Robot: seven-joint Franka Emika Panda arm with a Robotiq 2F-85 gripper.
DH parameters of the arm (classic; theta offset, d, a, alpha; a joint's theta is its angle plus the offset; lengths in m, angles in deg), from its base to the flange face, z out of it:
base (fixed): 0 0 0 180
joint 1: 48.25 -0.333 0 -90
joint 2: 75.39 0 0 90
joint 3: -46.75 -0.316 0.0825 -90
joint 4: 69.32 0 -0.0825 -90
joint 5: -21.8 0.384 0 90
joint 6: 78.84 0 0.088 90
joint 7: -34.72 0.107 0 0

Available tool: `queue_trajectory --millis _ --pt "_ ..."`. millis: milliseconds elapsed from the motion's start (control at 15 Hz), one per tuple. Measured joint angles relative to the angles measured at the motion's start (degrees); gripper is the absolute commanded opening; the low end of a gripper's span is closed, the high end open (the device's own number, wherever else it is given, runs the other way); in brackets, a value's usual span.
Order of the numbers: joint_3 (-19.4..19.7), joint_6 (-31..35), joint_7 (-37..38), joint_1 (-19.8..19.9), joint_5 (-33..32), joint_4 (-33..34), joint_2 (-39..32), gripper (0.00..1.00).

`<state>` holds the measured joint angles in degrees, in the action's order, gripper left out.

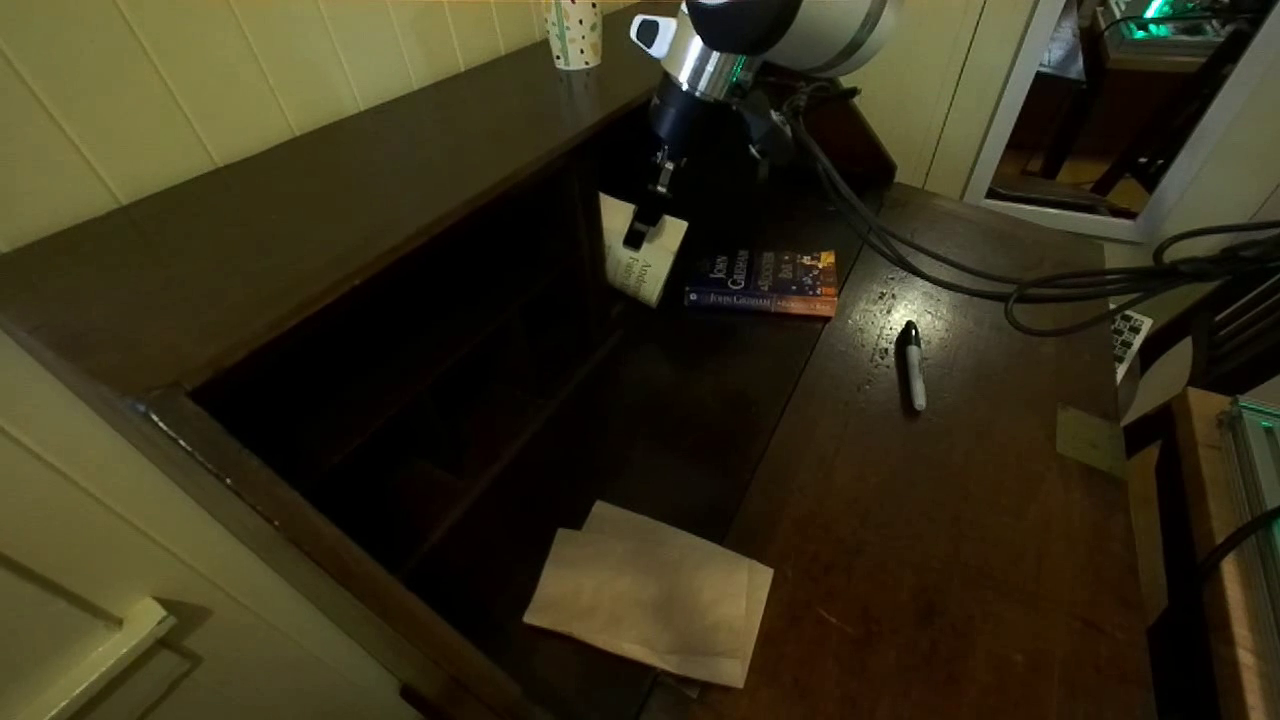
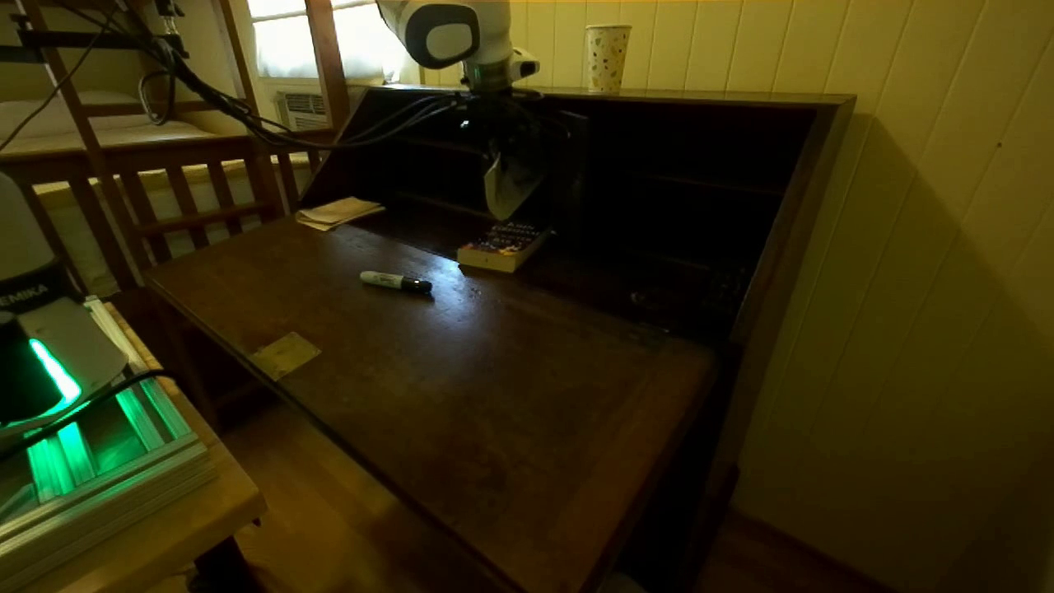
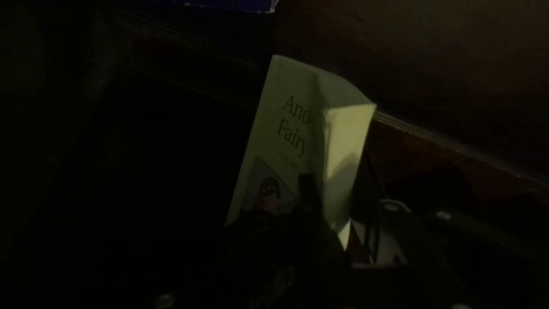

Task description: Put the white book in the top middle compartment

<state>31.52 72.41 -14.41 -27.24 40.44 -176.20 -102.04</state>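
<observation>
The white book [image 1: 630,275] is tilted in the air in front of the dark brown shelf unit, beside its upright divider. It also shows in another exterior view [image 2: 504,188] and in the wrist view [image 3: 281,107], where its printed cover and page edge show. My gripper [image 1: 645,230] is shut on the book; one finger lies across the cover in the wrist view [image 3: 334,189] and the other is behind it, mostly in shadow. The gripper points down. The shelf unit's compartments [image 2: 700,183] are very dark, and I cannot tell which is the top middle compartment.
A thick dark colourful book [image 1: 760,283] lies on the desk just beside the held book. A marker [image 1: 914,370] and pale paper sheets [image 1: 650,600] lie on the desk. A spotted cup [image 2: 608,58] stands on the unit's top [image 1: 420,180]. Cables [image 1: 930,265] hang from the arm.
</observation>
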Motion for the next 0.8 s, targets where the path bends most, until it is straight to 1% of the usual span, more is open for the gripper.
queue_trajectory --millis 67,200,533,600,800 --pt "0.71 -0.4 0.16 -0.56 -0.01 0.18 0.0 0.23" --pt "1.45 -0.5 0.18 -1.08 -0.01 0.18 -0.04 0.23" --pt "1.54 -0.5 0.18 -1.1 -0.01 0.18 -0.04 0.23" --pt "1.54 -0.5 0.18 -1.1 -0.01 0.17 -0.04 0.06" --pt "2.01 -0.5 0.19 -1.4 -0.01 0.18 -0.04 0.06"
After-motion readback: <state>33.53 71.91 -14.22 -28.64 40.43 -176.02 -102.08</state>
